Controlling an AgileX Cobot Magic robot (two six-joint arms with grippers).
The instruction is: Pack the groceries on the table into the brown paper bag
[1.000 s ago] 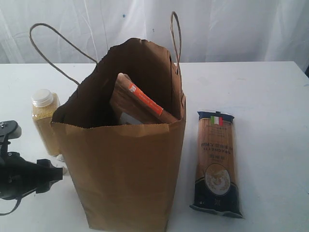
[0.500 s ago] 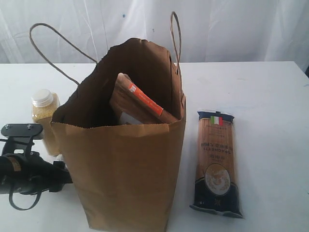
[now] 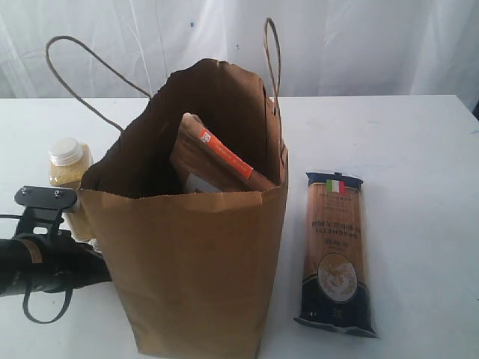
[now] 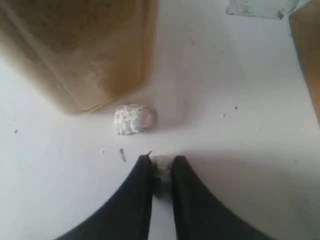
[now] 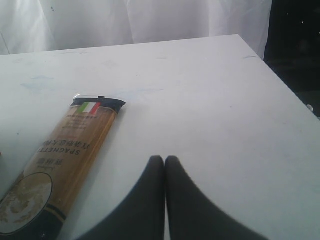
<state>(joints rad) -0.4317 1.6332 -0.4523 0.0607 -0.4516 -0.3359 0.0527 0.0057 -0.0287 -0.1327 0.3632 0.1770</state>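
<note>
The brown paper bag (image 3: 194, 262) stands upright in the middle of the table (image 3: 419, 149). The brown orange-labelled pouch (image 3: 217, 161) leans inside it, over something white I cannot identify. The yellow-grain bottle (image 3: 67, 183) stands just left of the bag and shows close up in the left wrist view (image 4: 85, 55). My left gripper (image 4: 161, 162) is low over the table near the bottle's base, its fingers close together with a small whitish lump between the tips. The dark-blue spaghetti packet (image 3: 335, 254) lies flat right of the bag. My right gripper (image 5: 164, 161) is shut and empty beside the packet (image 5: 55, 165).
A second small white crumpled lump (image 4: 132, 118) lies on the table by the bottle's base. The bag's wall (image 4: 307, 50) is close beside the left gripper. The left arm (image 3: 41, 258) lies low at the front left. The table's edge (image 5: 280, 85) runs near the right gripper.
My left arm has moved right and a little down, toward the bag and the bottle, and its front end is now hidden behind the bag's edge. Nothing else moved.
</note>
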